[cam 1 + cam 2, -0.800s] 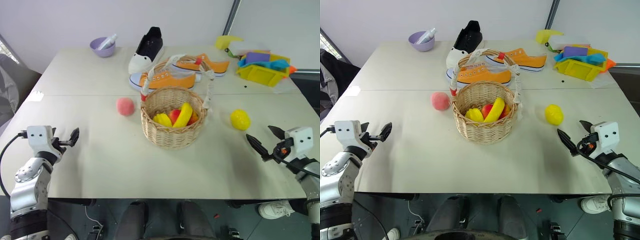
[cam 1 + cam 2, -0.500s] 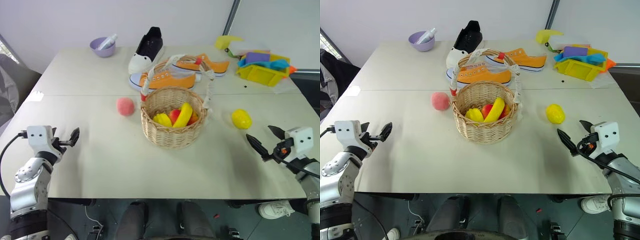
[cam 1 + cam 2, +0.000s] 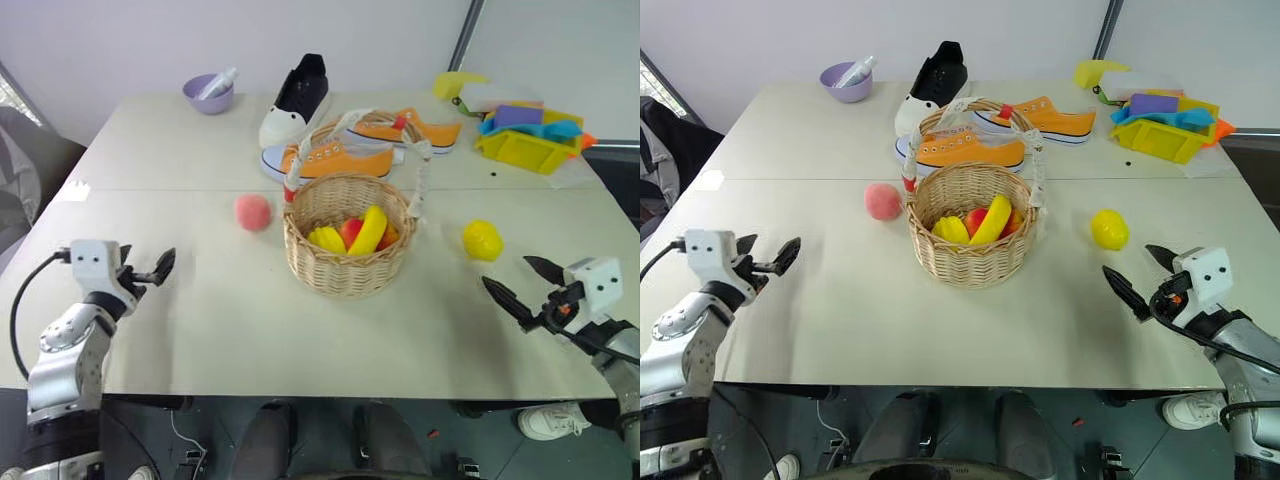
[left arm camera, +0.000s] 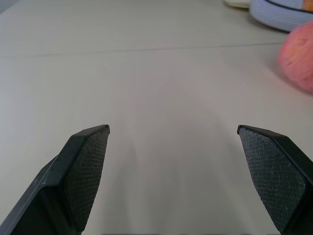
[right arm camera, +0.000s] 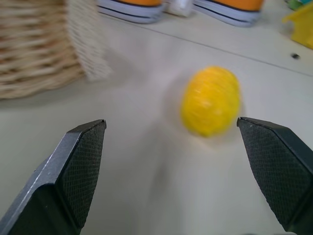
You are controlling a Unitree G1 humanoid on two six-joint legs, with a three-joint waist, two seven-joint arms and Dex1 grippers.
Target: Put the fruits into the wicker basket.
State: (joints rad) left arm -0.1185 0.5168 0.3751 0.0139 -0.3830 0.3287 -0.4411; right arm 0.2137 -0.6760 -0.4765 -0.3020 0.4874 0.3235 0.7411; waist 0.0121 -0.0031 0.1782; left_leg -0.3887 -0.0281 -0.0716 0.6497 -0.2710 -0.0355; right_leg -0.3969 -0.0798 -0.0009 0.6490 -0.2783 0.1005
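I have both arms low over the near edge of the table (image 3: 200,340), one toward each near corner, so each covers the loose fruit on its own side. The left gripper (image 3: 163,266) stands fully open and empty, aimed across bare surface toward the peach (image 3: 253,212), which sits just left of the basket (image 3: 345,265). The right gripper (image 3: 522,290) is likewise wide open and holds nothing; the lemon (image 5: 210,100) lies ahead between its fingers, well apart from them, right of the basket. The basket stands mid-table and already holds banana and red pieces. In my judgement, two fruits remain outside.
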